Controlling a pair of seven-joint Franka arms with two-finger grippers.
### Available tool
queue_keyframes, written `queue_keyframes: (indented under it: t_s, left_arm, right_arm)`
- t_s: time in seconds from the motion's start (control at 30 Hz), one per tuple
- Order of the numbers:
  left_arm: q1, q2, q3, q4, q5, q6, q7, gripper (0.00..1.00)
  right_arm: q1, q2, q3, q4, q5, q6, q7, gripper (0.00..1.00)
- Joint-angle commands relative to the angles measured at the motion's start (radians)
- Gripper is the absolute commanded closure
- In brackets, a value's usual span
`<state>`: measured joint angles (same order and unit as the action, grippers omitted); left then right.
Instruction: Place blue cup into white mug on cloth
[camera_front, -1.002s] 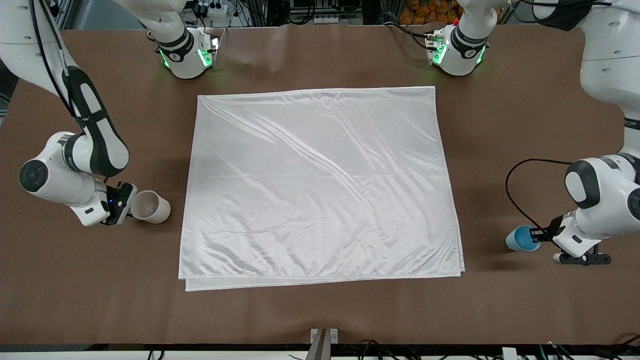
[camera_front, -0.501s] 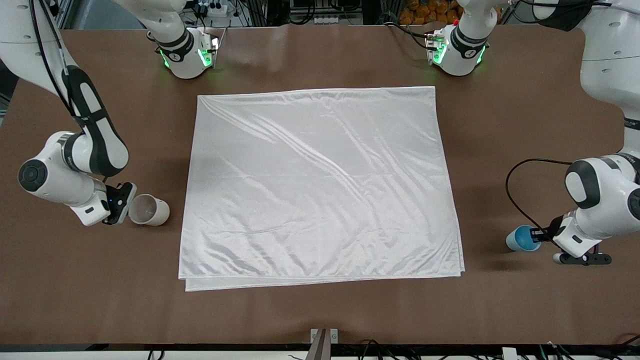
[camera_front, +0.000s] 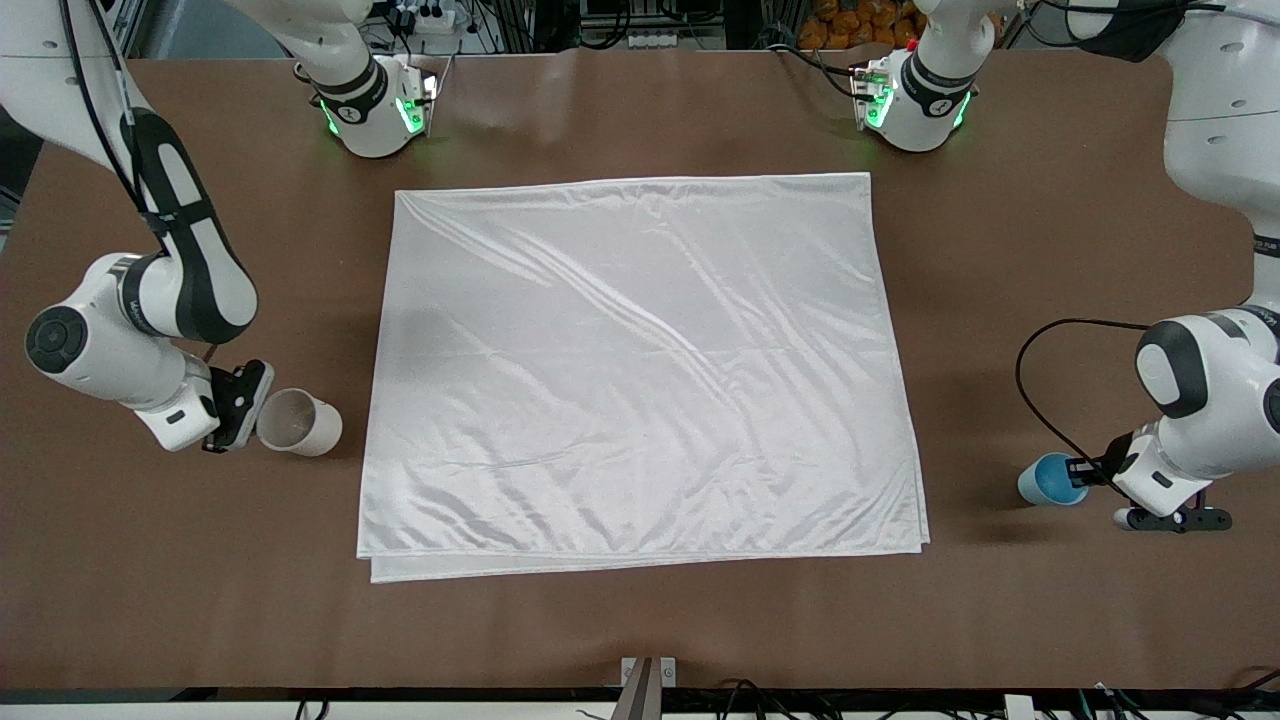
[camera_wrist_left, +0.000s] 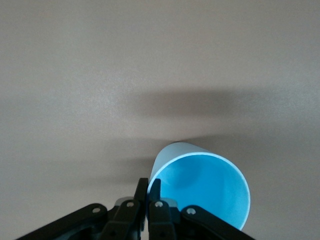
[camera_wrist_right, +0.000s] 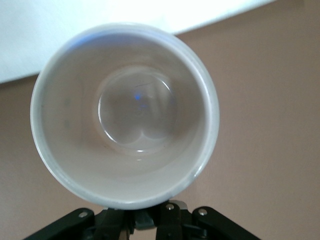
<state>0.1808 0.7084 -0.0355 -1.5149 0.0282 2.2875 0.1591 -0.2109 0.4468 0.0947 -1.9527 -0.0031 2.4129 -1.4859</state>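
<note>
The blue cup (camera_front: 1050, 479) is upright, just above the bare table beside the cloth (camera_front: 640, 370), toward the left arm's end. My left gripper (camera_front: 1080, 470) is shut on its rim. In the left wrist view the fingers (camera_wrist_left: 155, 187) pinch the cup's (camera_wrist_left: 205, 185) wall. The white mug (camera_front: 300, 422) is also upright, beside the cloth toward the right arm's end. My right gripper (camera_front: 258, 405) is shut on it. The right wrist view looks into the mug (camera_wrist_right: 125, 115), which hides the fingertips and the handle.
The brown table (camera_front: 640, 620) is bare around the cloth. The cloth's edge (camera_wrist_right: 100, 20) shows past the mug in the right wrist view. A black cable (camera_front: 1030, 370) loops above the table near the left gripper. The arm bases stand along the table's farthest edge.
The right arm has shifted a little and the mug has risen slightly with it. The left gripper has drawn the blue cup slightly away from the cloth.
</note>
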Motion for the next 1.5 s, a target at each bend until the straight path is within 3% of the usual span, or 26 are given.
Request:
queue_keyframes:
  t_s: [0.0,0.43,0.67,1.47]
  left_arm:
    - [0.002,-0.018,0.002,0.001,0.021,0.001,0.008,1.0]
    - [-0.014,-0.029,-0.004,0.029,0.015,-0.078,-0.004,1.0]
    - [-0.049,-0.038,-0.004,0.03,0.018,-0.086,-0.088,1.0]
    - [-0.161,-0.113,-0.007,0.029,0.015,-0.203,-0.375,1.0]
  right_arm:
    - [0.022,-0.057,0.026,-0.023,-0.006,-0.028,0.018,1.0]
    - [0.142,-0.114,0.036,-0.028,-0.003,-0.07,0.119,1.0]
    - [0.252,-0.146,0.036,-0.026,-0.005,-0.113,0.266,1.0]
    - [0.568,-0.155,0.034,-0.037,-0.012,-0.103,0.469,1.0]
